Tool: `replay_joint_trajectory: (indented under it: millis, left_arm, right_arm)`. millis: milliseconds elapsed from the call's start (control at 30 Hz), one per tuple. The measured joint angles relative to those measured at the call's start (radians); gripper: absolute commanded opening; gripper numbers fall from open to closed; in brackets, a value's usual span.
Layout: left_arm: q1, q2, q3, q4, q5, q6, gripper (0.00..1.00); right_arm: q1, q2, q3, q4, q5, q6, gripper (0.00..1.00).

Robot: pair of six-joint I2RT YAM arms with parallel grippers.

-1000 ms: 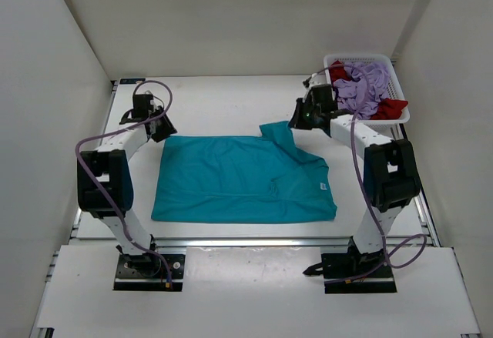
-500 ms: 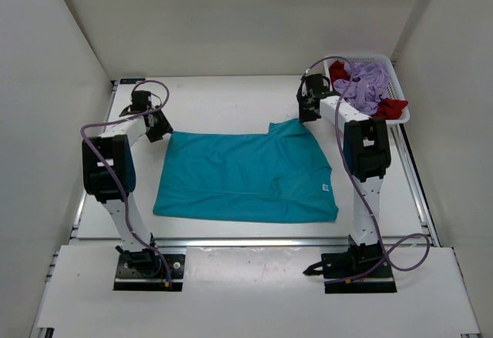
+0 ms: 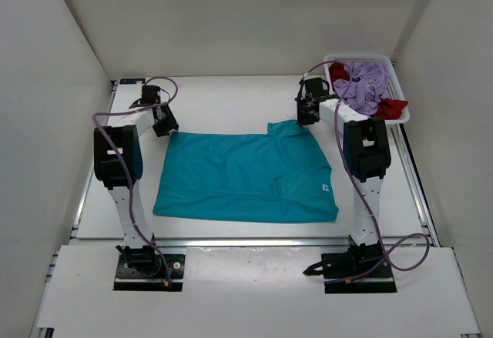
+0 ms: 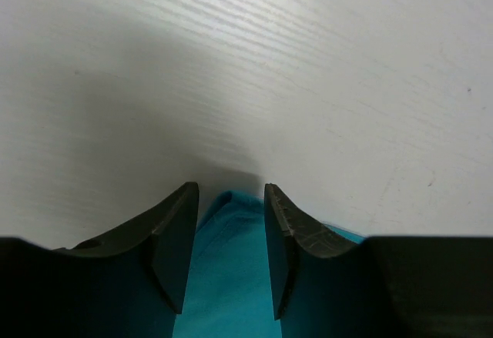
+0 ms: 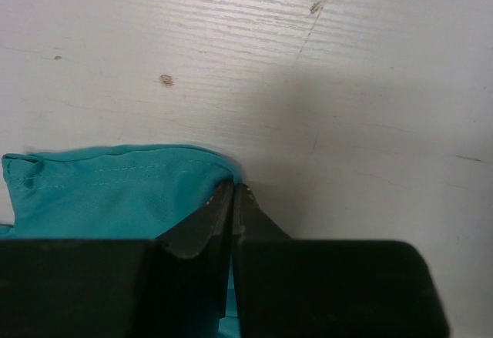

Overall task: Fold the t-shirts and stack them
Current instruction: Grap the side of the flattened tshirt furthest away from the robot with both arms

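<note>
One teal t-shirt [image 3: 246,176], one lavender t-shirt [image 3: 366,84], one red t-shirt [image 3: 391,108], one white mesh basket [image 3: 362,56], two robot arms [image 3: 117,157] [image 3: 366,153].

We see a white table [image 3: 223,99] with a faint wood grain. A teal shirt [image 3: 239,176] lies spread across its middle, mostly flat, its near hem running roughly along the table's near edge. A small white tag shows close to its near right corner, and the far right corner is a little rumpled. A white basket [image 3: 399,95] sits at the table's far right corner, apart from the shirt.

Close up on the left, a shirt corner [image 4: 231,276] rests on bare table [image 4: 308,61]. On the right, a stitched hem [image 5: 100,192] lies on the table [image 5: 347,84], which has a few small dark specks and scuffs.
</note>
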Motion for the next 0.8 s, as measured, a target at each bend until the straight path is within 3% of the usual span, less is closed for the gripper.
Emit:
replay_joint_trajectory:
  millis: [200, 267, 467, 800]
  left_arm:
    - [-0.005, 0.007, 0.000, -0.007, 0.000, 0.006, 0.47]
    - [-0.008, 0.008, 0.000, -0.007, 0.000, 0.006, 0.33]
    - [-0.010, 0.013, 0.000, -0.006, -0.003, 0.002, 0.00]
    - [-0.011, -0.085, -0.115, 0.023, 0.006, -0.008, 0.00]
  right_arm:
    - [0.000, -0.020, -0.027, 0.021, -0.030, 0.018, 0.00]
    - [0.000, -0.024, -0.032, 0.027, -0.035, 0.018, 0.00]
    - [0.000, -0.047, -0.058, 0.042, -0.044, 0.033, 0.01]
    - [0.020, -0.253, -0.261, 0.066, -0.055, 0.100, 0.00]
